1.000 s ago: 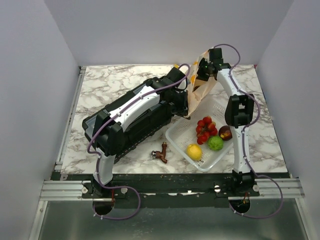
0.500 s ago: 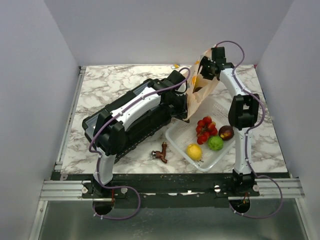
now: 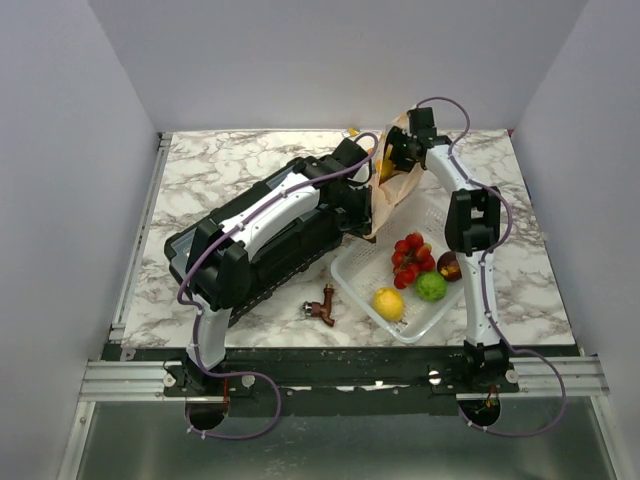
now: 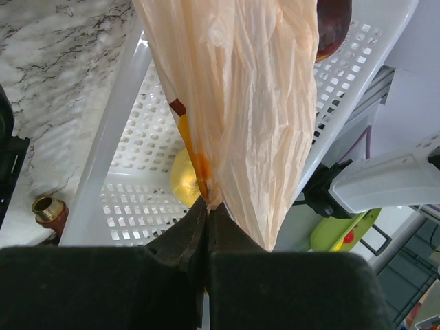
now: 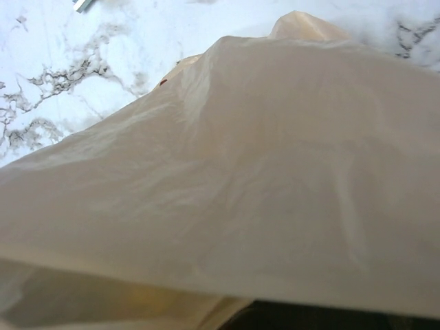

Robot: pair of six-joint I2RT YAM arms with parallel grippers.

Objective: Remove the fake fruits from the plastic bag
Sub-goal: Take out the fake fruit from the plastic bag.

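Logging one plastic bag (image 3: 391, 188), tan and crinkly, hanging raised over the far left corner of one white mesh basket (image 3: 432, 215), stretching between the two end effectors.

Pinching the bag's lower edge with the left end effector (image 4: 206, 208), with fingers (image 4: 182, 240) pressing fully together on the film and no gap showing.

Reaching to the bag's top end with the right end effector (image 3: 398, 158). Cannot tell its opening or grip because of bag film covering most of the right wrist view.

Counting four fruits lying in the basket, out of the bag: one red berry cluster (image 3: 411, 258), one green lime (image 3: 431, 287), one yellow lemon (image 3: 388, 303), one maroon-brown fruit (image 3: 450, 265). Sitting close together in the basket.

Noting a yellow-orange patch on the bag's upper part; cannot tell whether print or fruit inside.

Also counting one black case (image 3: 260, 250) lying under the left arm, and one brass fitting (image 3: 322, 305) lying on the marble surface (image 3: 230, 165) just beside the basket's near left rim.
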